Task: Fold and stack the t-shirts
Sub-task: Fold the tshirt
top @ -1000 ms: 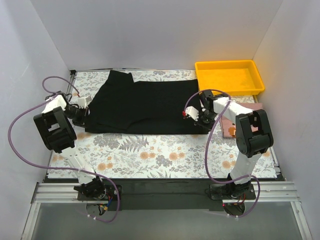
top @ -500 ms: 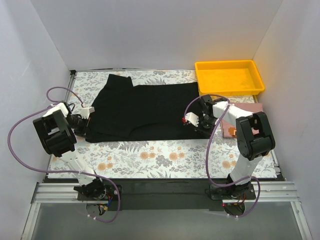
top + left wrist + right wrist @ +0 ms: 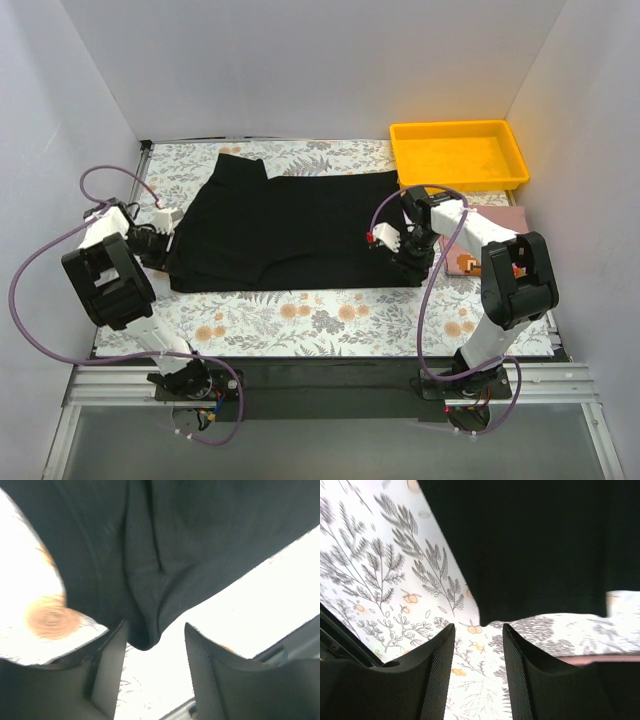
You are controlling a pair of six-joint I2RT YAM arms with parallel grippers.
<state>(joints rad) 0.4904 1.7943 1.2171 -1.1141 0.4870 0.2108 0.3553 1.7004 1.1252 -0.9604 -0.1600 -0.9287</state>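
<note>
Black t-shirt (image 3: 290, 220) is spread out flat on the flowery tablecloth (image 3: 300, 310), filling most of the far-middle part of the table. Its right edge ends just short of the yellow tray (image 3: 450, 126) in the far right corner. The shirt is on the cloth beside the tray, not in it, and all I can see inside the tray is its own yellow floor.

Left gripper (image 3: 160, 245) is down at the shirt's left edge. On its wrist cam the fingers (image 3: 112, 670) are spread apart with a little bunched fold of the shirt (image 3: 200, 540) poking down between them (there's daylight on one side, so nothing is pinched).

Right gripper (image 3: 405, 262) is at the shirt's near right corner. Its jaws are apart too, and the corner of the shirt (image 3: 535, 545) sits just past the fingertips (image 3: 440, 670), not clamped.

A folded pinkish t-shirt lies to the right of that arm, near the tray.
</note>
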